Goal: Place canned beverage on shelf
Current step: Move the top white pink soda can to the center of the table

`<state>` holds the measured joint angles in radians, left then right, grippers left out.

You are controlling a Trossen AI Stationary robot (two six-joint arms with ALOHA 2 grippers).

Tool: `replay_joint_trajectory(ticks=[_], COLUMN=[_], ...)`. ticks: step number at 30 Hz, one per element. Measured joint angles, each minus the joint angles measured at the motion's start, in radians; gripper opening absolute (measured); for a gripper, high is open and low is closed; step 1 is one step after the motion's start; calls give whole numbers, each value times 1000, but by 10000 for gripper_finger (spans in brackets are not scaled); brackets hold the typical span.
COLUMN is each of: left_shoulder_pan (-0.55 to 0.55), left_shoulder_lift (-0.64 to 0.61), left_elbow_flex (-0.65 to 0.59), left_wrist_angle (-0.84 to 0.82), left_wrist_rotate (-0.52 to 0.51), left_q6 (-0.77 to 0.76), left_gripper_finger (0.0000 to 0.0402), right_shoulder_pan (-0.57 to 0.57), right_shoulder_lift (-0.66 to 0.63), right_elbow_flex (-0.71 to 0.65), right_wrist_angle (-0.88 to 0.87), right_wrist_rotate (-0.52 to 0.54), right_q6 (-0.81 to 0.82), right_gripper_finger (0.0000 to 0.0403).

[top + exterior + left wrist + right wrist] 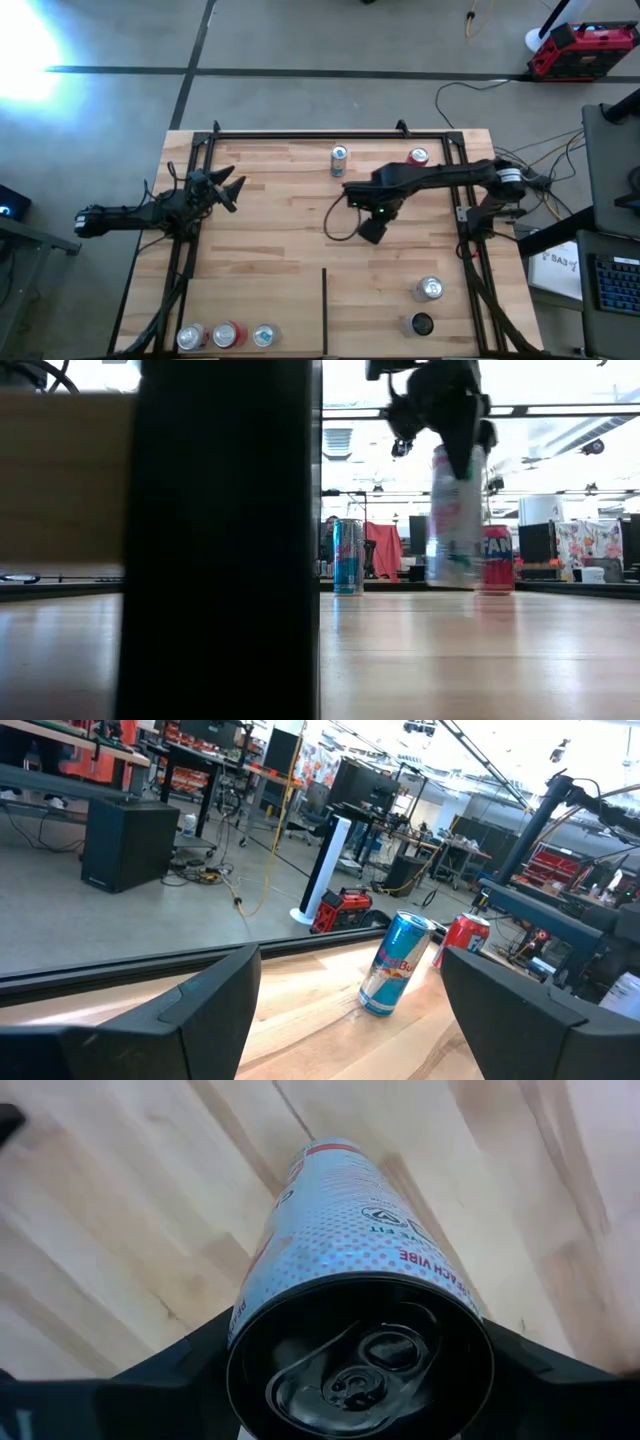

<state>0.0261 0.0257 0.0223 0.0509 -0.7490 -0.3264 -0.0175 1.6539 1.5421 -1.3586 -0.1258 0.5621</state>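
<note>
The table top is a light wooden board framed by black rails, and the shelf is a small raised wooden panel at its near left, with a thin black strip along its right side. My right gripper is over the middle of the board, shut on a tall white can with pink and teal print, which has a black lid. My left gripper is open and empty over the board's left part. Its fingers point toward a blue can and a red can standing on their bases at the far edge. My right gripper pinches the tall can just below its top rim between its two fingers, one on each side. The fingers come from above, pointing down. The can hangs upright below them, its base lifted clear of the board.
The blue can and the red can stand at the far edge. Two cans stand near right and three cans near left. A black post blocks part of the low view.
</note>
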Motion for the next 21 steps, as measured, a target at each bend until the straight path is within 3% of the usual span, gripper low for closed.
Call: replay_joint_trajectory(ticks=[10,21], left_shoulder_pan=[0,0], left_shoulder_lift=[0,0], left_elbow_flex=[0,0], left_wrist_angle=[0,0], left_wrist_rotate=[0,0], left_q6=[0,0], left_gripper_finger=[294,294], right_shoulder_pan=[20,30], right_shoulder_lift=[210,362], right_elbow_flex=[239,494], right_wrist_angle=[-141,-166], right_wrist_rotate=[-4,17], right_q6=[-165,-315], right_gripper_finger=[253,255])
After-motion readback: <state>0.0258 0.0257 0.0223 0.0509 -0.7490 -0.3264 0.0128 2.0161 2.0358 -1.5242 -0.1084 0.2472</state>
